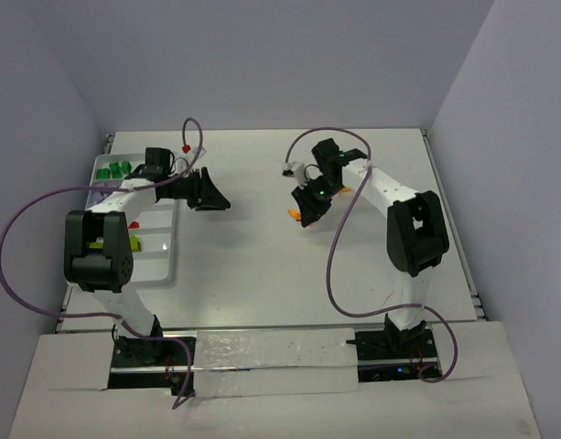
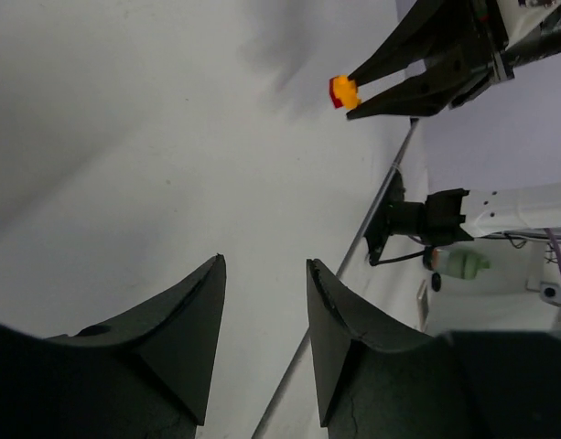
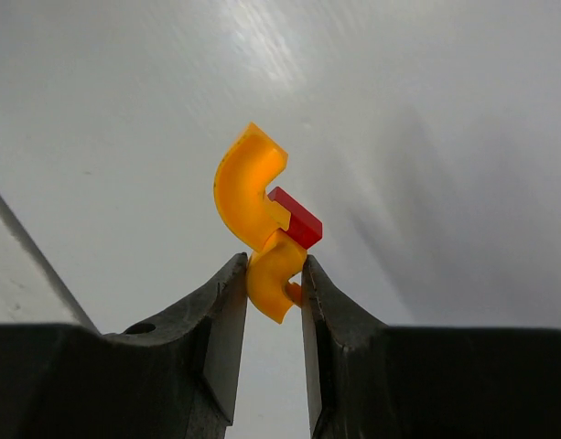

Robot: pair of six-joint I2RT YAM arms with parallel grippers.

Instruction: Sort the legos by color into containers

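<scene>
**Right pincer clamped, left one open**

My right gripper (image 3: 273,274) is clamped on the stuck-together orange and red bricks (image 3: 262,206) over the table (image 1: 262,274) at about one o'clock, its forearm reaching toward ten. My left gripper (image 2: 266,274) points toward three with its jaws apart. That arm's elbow is folded over the tray (image 1: 166,265) at nine, where green bricks (image 1: 113,169) lie.

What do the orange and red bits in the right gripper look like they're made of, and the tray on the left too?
Orange curved pieces in the right gripper: likely hard moulded plastic, smooth with a soft sheen and crisp edges. Red piece: seemingly the same, with sharp corners. Tray: probably white plastic, going by its raised moulded rim; its finish is too small to judge.
</scene>
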